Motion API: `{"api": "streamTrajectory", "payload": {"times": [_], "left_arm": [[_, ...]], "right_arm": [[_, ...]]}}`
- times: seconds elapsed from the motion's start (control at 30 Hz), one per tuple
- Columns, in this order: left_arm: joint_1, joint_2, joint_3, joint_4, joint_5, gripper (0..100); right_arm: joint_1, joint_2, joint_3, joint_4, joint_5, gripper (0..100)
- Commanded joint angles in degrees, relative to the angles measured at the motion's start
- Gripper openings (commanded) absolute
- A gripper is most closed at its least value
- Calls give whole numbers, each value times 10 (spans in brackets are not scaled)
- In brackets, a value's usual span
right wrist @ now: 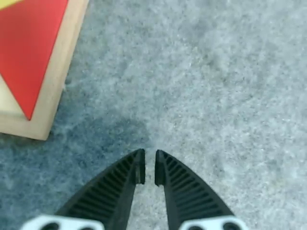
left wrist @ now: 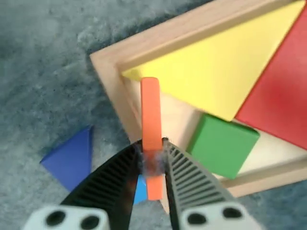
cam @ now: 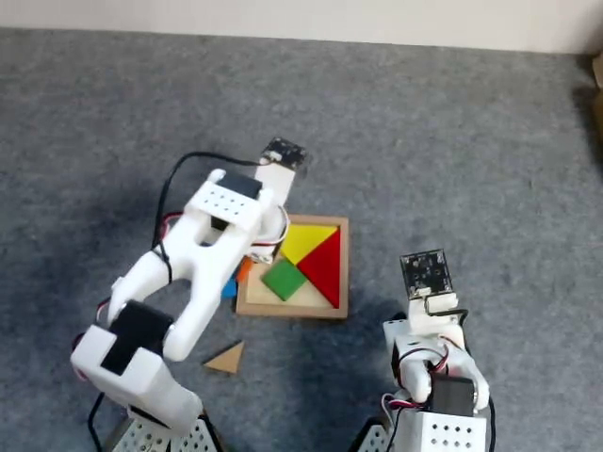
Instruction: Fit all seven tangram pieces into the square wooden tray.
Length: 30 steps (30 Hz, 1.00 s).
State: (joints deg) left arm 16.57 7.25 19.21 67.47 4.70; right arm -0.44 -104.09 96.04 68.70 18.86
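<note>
The orange piece (left wrist: 150, 110) is pinched on edge by the left hand (left wrist: 152, 143) above the tray's (left wrist: 192, 33) corner wall. Released so, it could be caught on the rim or tipped onto the green square (left wrist: 221, 143) close by. A yellow triangle (left wrist: 216, 72) and a red triangle (left wrist: 278, 100) are seated inside; a blue triangle (left wrist: 72, 155) and a tan triangle (cam: 227, 358) are seen on the bench (cam: 471, 141). The right hand (right wrist: 149, 167) is held nearly pressed together, empty.

Grey short-pile carpet (cam: 452, 122) covers the whole work surface. A pale off-white wall strip (cam: 377, 19) borders its far edge.
</note>
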Motion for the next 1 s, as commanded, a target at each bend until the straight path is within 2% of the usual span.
{"api": "streamTrajectory", "payload": {"times": [0.0, 0.13, 0.2, 0.6, 0.97], "left_arm": [[9, 3, -36, 4, 6, 91], [7, 3, -36, 11, 7, 196], [11, 1, -41, 24, 7, 215], [71, 5, -75, 53, 7, 210], [24, 7, -74, 46, 6, 212]], "right_arm": [[7, -7, 51, 5, 5, 48], [7, -7, 51, 5, 5, 48], [7, -7, 51, 5, 5, 48], [7, -7, 51, 5, 5, 48], [7, -7, 51, 5, 5, 48]]}}
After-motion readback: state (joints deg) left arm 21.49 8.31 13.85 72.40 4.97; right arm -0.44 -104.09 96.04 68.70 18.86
